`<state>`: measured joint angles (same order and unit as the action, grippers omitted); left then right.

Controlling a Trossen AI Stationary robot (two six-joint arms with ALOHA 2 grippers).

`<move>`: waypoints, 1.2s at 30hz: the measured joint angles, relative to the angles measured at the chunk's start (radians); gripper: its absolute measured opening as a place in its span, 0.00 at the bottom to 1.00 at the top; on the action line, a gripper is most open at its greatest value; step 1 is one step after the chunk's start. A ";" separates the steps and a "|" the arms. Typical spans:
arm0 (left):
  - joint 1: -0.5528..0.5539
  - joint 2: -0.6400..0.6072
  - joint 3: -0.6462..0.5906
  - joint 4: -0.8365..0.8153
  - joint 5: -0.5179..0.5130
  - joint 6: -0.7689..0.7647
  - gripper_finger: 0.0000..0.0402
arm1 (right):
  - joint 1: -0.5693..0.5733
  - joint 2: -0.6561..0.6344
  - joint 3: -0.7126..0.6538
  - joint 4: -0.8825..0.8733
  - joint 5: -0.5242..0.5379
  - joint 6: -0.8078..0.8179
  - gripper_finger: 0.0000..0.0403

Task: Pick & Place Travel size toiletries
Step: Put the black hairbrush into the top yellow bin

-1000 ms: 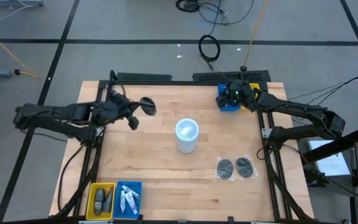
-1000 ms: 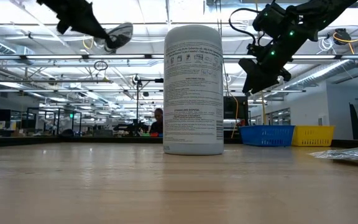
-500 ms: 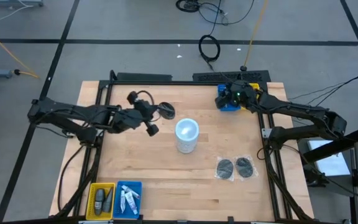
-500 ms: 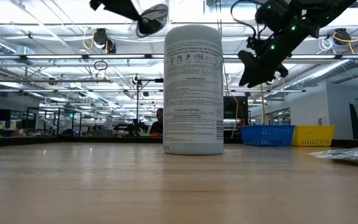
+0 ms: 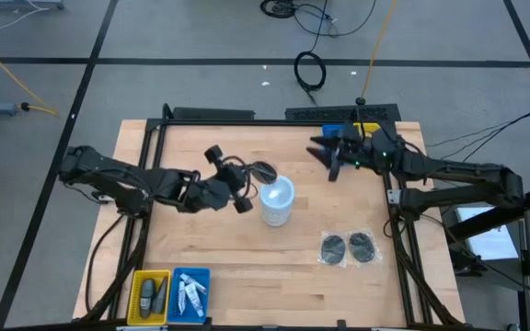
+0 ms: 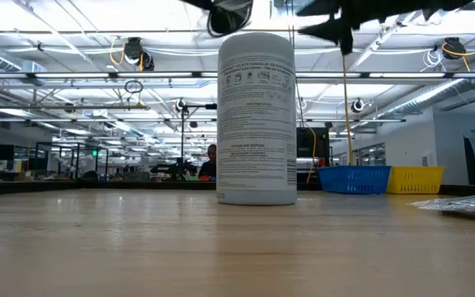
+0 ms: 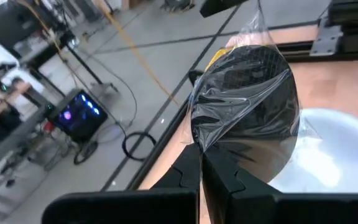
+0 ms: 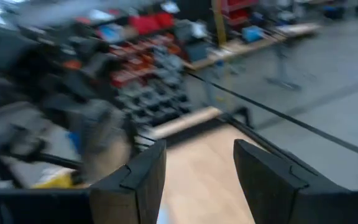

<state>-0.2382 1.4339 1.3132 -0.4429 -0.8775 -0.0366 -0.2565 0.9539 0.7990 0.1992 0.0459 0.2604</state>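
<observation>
My left gripper [image 5: 250, 177] is shut on a dark grey round disc in clear wrap [image 5: 264, 171], held in the air just left of the white cylinder [image 5: 276, 200]. In the left wrist view the disc [image 7: 247, 93] stands above the shut fingers [image 7: 199, 171], with the cylinder's top [image 7: 334, 143] behind it. In the low view the disc [image 6: 229, 15] is above the cylinder's top. My right gripper [image 5: 325, 156] is open, in the air near the far right trays, touching nothing. Two more wrapped discs [image 5: 349, 247] lie flat on the table's right. My left gripper pinches the clear wrap at the disc's lower edge [image 7: 199, 142] between its two shut fingers. The fingers come roughly level from the table's left. The disc is lifted clear of the table and stands upright past the fingertips, its face toward the wrist camera.
A yellow tray [image 5: 150, 296] and a blue tray [image 5: 190, 292] with small items sit at the near left corner. Another blue tray [image 5: 332, 131] and yellow tray [image 5: 367, 129] are at the far edge. The tall cylinder [image 6: 256, 115] stands mid-table.
My left gripper has carried the wrapped disc toward the table's right and slightly nearer, from the far left area up to the white cylinder, rising as it went. My right gripper has moved off the far blue tray toward the table's left and risen, its fingers tipping more level.
</observation>
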 joint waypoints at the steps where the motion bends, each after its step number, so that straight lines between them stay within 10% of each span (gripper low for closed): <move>1: -0.009 0.008 0.002 0.021 -0.012 0.020 0.00 | 0.030 0.000 0.000 0.024 0.000 0.000 0.45; 10: -0.043 0.020 0.003 0.099 -0.051 0.075 0.00 | 0.264 0.043 0.000 0.154 0.013 -0.038 0.45; 17: -0.057 0.020 0.003 0.105 -0.051 0.065 0.00 | 0.398 0.132 0.000 0.229 0.220 -0.121 0.45; 36: -0.065 0.020 0.003 0.105 -0.050 0.062 0.00 | 0.436 0.333 0.000 0.526 0.324 -0.172 0.45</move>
<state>-0.3035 1.4540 1.3163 -0.3382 -0.9272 0.0254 0.1791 1.2869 0.7990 0.7252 0.3698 0.0888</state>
